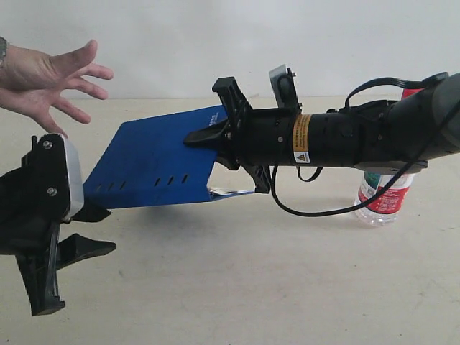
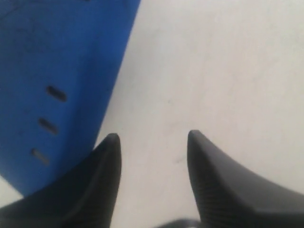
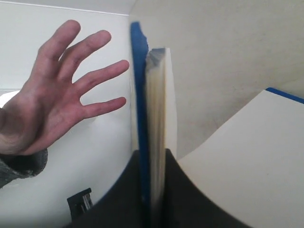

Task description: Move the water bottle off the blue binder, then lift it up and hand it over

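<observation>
The right gripper clamps the raised blue binder near a person's spread hand.
The left gripper gapes empty; the water bottle stands on the table.

The water bottle half behind the right arm; the person's hand off-frame past the wrist.

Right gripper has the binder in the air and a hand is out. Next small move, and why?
Probably ease the right gripper toward the open hand: it is shut on the lifted blue binder, which does not yet reach the hand.
</observation>
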